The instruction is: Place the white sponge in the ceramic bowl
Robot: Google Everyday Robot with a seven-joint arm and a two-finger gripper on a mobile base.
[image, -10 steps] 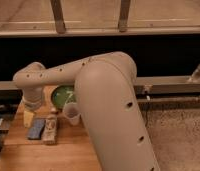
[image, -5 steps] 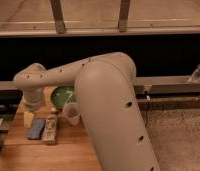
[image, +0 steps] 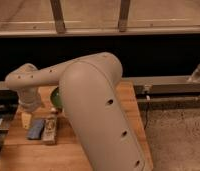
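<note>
Lying flat, blue-grey white sponge [image: 36, 128], hand [image: 29, 111] near

Your robot's arm [image: 100, 115] is clad in smooth, matte, cream-coloured shells. The nearest segment is a thick, rounded tube curved like an elbow. Small dark round recesses [image: 109, 102] are spaced down its side. A slimmer forearm [image: 45, 75] in the same cream colour carries a row of smaller dark dots along its length. It ends in a domed joint cap [image: 20, 75]. Beneath the cap sits a short, paler cylindrical wrist [image: 30, 101]. Your gripper [image: 28, 111] is at the far left, tucked under that wrist and mostly hidden by it.
</note>
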